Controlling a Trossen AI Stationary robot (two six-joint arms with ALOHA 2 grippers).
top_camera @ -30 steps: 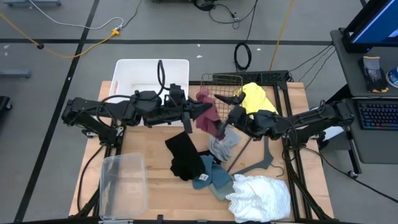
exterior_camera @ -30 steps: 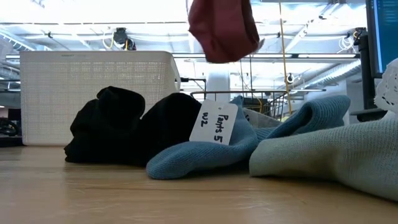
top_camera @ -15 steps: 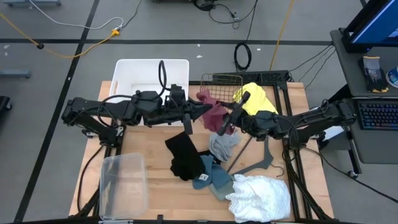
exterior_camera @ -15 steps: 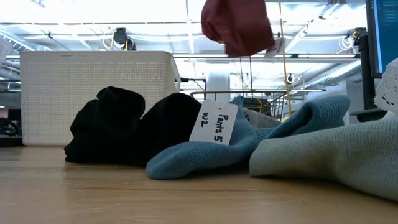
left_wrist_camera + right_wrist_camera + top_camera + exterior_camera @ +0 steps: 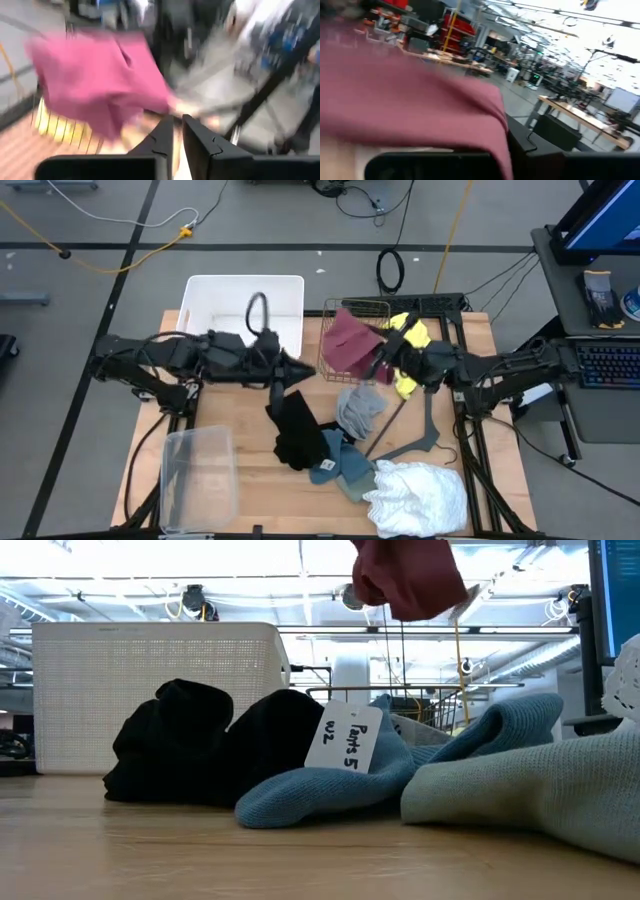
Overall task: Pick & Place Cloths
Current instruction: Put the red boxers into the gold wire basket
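Observation:
The maroon cloth (image 5: 348,340) hangs in the air over the wire basket (image 5: 352,310), and shows high up in the low view (image 5: 405,578). My right gripper (image 5: 384,356) is shut on it. My left gripper (image 5: 291,370) stands apart from it toward the table's left; a narrow gap shows between its fingers (image 5: 177,132), with nothing in it. The yellow cloth (image 5: 412,338) lies under my right arm. On the table lie the black cloth (image 5: 295,430), a grey cloth (image 5: 360,410), a blue-grey cloth (image 5: 340,465) and the frilly white cloth (image 5: 415,495). My right gripper holds the maroon cloth by its edge on the table's right side (image 5: 376,354), coming at it roughly level from the right. The cloth (image 5: 410,115) covers the left and lower part of the right wrist view. It hangs slack, lifted clear of the table.
A white bin (image 5: 245,302) stands at the far left. A clear plastic container (image 5: 195,478) sits at the near left. A flat grey hanger (image 5: 412,442) lies right of the grey cloth. A paper tag (image 5: 345,735) is on the blue-grey cloth.
My left gripper has let go of the maroon cloth and drawn back toward the table's left edge. My right gripper has taken hold of the cloth over the wire basket.

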